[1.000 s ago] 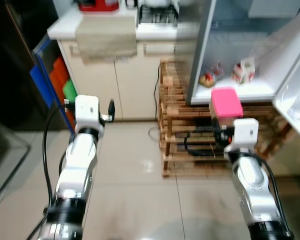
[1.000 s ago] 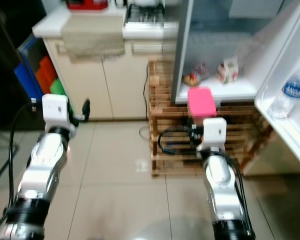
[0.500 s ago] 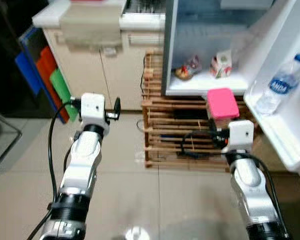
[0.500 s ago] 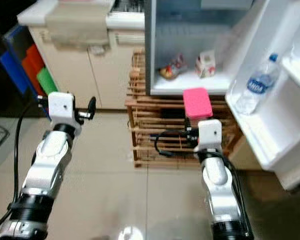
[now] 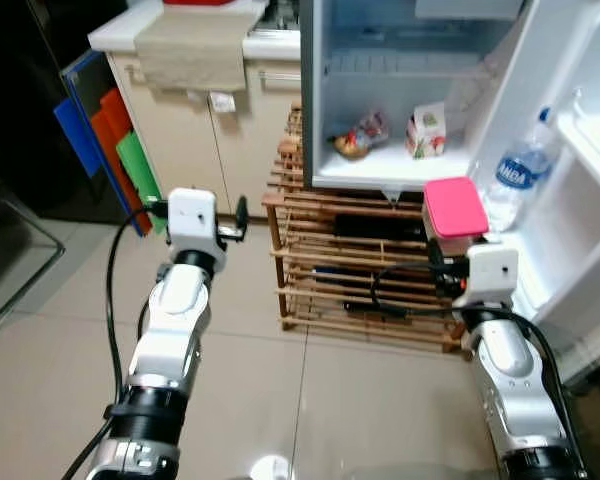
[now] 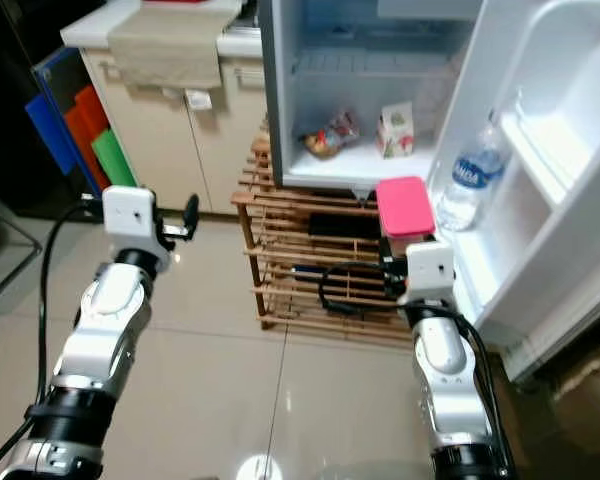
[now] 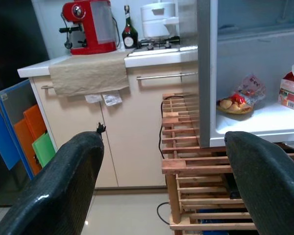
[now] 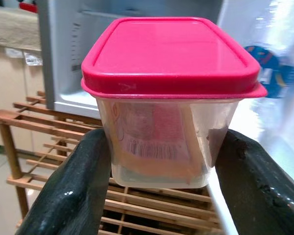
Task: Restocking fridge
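Change since earlier frame: since a second ago my head camera has swung toward the fridge [image 5: 400, 90], so its interior and door [image 5: 590, 170] now sit more fully in frame; both arms keep the same pose.
Right gripper: I see the right gripper [image 8: 161, 147] clamped on the pink-lidded container [image 8: 169, 98], one finger on each side wall; in the head view the container [image 5: 455, 208] is held up in front of the fridge's lower edge.
Left gripper: the left gripper [image 7: 161, 186] is held forward over the floor with its fingers [image 7: 54, 191] spread apart and nothing between them.
Obstruction: a wooden rack [image 5: 360, 270] stands under the fridge, directly beyond the container, with a black cable [image 5: 385, 300] looped in front of its slats.
Fridge shelf: a carton [image 5: 426, 131] and a small dish of wrapped food [image 5: 355, 140] stand close together on the white shelf.
Door shelf: a water bottle [image 5: 510, 175] stands upright just beside the container.
Far left: a counter [image 7: 117, 58] draped with a beige towel [image 7: 88, 73] carries a red machine [image 7: 88, 27], a dark bottle [image 7: 129, 34] and a white pot [image 7: 159, 17].
Side: coloured boards [image 5: 105, 140] lean beside the cabinet.
Hard to make out: I cannot read the label inside the container; the fridge's top is cut off.
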You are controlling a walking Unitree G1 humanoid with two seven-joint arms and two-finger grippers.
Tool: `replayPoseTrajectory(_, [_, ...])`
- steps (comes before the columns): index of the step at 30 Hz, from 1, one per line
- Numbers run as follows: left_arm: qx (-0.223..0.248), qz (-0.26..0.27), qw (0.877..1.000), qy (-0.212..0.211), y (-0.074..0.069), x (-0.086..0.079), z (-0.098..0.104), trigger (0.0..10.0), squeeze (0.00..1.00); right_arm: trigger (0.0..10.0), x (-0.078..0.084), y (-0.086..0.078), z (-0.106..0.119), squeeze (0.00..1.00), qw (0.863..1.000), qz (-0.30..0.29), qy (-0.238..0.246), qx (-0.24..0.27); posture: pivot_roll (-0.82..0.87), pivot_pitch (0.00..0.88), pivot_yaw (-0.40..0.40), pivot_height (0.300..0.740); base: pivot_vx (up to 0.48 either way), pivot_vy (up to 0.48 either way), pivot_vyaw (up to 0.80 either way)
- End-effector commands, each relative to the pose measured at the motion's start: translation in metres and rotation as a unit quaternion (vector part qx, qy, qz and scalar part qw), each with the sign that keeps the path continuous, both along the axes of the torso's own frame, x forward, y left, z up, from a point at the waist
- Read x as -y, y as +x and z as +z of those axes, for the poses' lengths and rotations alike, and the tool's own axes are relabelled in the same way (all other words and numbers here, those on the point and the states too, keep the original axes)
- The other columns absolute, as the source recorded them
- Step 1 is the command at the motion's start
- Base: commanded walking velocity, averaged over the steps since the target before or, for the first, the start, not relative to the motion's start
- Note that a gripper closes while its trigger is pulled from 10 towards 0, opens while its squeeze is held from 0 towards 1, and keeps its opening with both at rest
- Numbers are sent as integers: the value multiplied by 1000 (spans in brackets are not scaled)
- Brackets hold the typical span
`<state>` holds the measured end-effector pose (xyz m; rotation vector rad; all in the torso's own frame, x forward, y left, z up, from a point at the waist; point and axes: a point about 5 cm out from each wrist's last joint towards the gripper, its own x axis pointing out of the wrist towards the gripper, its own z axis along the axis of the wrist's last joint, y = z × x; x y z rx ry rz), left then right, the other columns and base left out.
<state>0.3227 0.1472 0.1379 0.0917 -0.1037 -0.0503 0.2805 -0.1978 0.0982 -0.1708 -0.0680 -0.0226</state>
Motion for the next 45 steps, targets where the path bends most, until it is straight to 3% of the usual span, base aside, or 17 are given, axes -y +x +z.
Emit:
replayPoseTrajectory(1, [5,4,1000,5,2,-4,3,10000,0,10000,11,-1,-1,0,1000,-29,1,2,-36,0,49,740,0,0,0])
replayPoseTrajectory(6, [3,2,1000,5,1,-3,1,10000,0,10000,32,-2,-2,0,996,-87,-16,-5,-42,0,52,740,0,0,0])
replayPoseTrajectory(16, [2,0,1000,5,1,-2,1,10000,0,10000,52,4,4,0,993,-114,-41,2,-44,0,57,740,0,0,0])
replayPoseTrajectory(26, [1,-2,1000,7,0,-1,0,10000,0,10000,51,16,35,0,990,-74,-106,59,-40,0,56,740,0,0,0])
replayPoseTrajectory(29, [-10,-38,999,6,-1,6,-4,10000,0,10000,53,19,39,0,987,-59,-132,63,-40,0,52,740,0,0,0])
replayPoseTrajectory(30, [-27,-122,992,28,-3,25,-10,10000,0,10000,60,21,38,0,987,-62,-138,57,-36,0,47,740,0,0,0])
replayPoseTrajectory(31, [-27,-148,988,39,-4,30,-11,10000,0,10000,64,21,37,0,986,-62,-146,51,-36,0,47,740,0,0,0])
replayPoseTrajectory(40, [-20,-209,975,76,-3,52,-12,10000,0,10000,81,21,29,0,975,-46,-217,9,-45,0,51,740,0,0,0])
replayPoseTrajectory(45, [11,-305,950,70,-9,76,-9,10000,0,10000,88,21,22,0,971,-50,-235,-13,-48,0,47,740,0,0,0])
